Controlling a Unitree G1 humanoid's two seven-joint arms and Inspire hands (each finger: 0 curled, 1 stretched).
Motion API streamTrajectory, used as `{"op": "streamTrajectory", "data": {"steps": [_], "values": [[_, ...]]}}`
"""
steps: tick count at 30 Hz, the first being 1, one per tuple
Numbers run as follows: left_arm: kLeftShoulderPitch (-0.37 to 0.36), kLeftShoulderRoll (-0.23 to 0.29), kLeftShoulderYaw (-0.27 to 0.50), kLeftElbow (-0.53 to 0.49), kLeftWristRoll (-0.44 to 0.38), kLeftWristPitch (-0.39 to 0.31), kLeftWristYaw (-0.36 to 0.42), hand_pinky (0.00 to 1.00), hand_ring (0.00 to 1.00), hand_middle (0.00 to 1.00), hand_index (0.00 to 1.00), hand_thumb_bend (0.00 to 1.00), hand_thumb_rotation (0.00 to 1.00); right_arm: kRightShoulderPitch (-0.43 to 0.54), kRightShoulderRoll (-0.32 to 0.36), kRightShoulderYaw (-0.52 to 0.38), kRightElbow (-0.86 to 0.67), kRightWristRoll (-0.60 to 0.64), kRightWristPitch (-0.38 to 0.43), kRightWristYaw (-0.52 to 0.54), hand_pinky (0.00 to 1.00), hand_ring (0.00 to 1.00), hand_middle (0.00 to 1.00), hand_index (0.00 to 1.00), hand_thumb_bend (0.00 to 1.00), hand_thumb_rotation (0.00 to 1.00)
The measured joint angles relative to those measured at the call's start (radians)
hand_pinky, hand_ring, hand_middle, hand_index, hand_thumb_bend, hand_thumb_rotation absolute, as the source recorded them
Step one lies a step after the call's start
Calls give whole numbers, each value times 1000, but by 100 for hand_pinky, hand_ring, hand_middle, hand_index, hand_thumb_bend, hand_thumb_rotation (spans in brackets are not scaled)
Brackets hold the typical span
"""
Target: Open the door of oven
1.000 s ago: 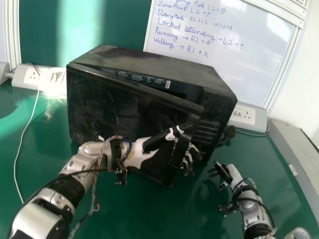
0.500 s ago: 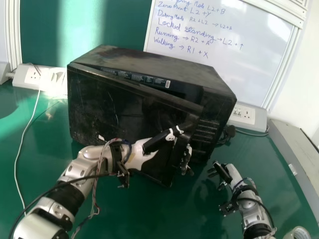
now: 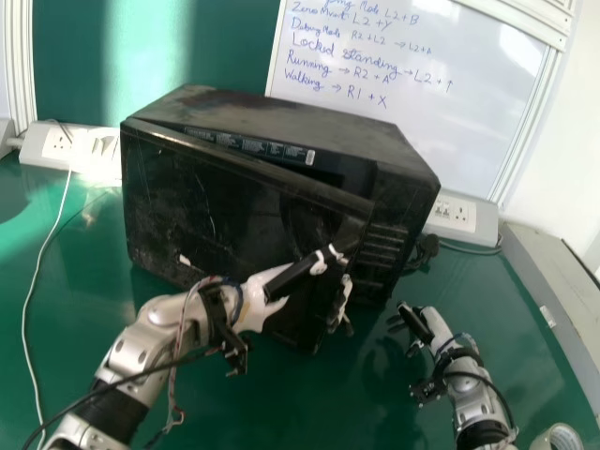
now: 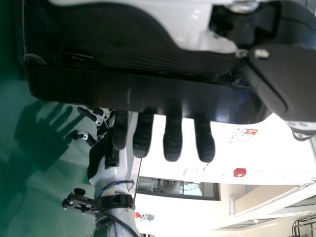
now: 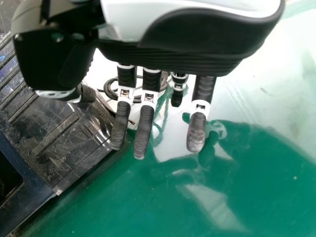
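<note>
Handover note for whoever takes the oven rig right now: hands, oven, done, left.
Left hand: at the free edge of the oven door, fingers straight and reaching past the edge, thumb across the door's front.
Right hand: open, fingers relaxed, off the oven's right side.
Oven: on the green table, door ajar.
Done: door unlatched and partly out.
Left: swing it wider, probably by drawing the left hand back with its fingers behind the edge.

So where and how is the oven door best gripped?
Probably by its free upright edge beside the vents, coming from the robot's left, fingers behind and thumb in front: the door stands ajar, the gap widest towards that edge.
</note>
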Motion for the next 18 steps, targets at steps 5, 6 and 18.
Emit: {"op": "streamTrajectory", "data": {"steps": [5,6,18], "values": [[52,6,-10,-92,-14,29,13,0,4,8,8,88,78,0,0,0,0,0,-1,1,30,37,48,50,50,16],[57,6,-12,-99,-15,30,14,0,4,8,8,87,78,0,0,0,0,1,-1,1,30,37,48,50,50,16],[121,19,-20,-229,-21,98,39,0,5,9,10,79,78,-1,1,-1,1,1,-5,1,32,39,49,50,49,15]]}}
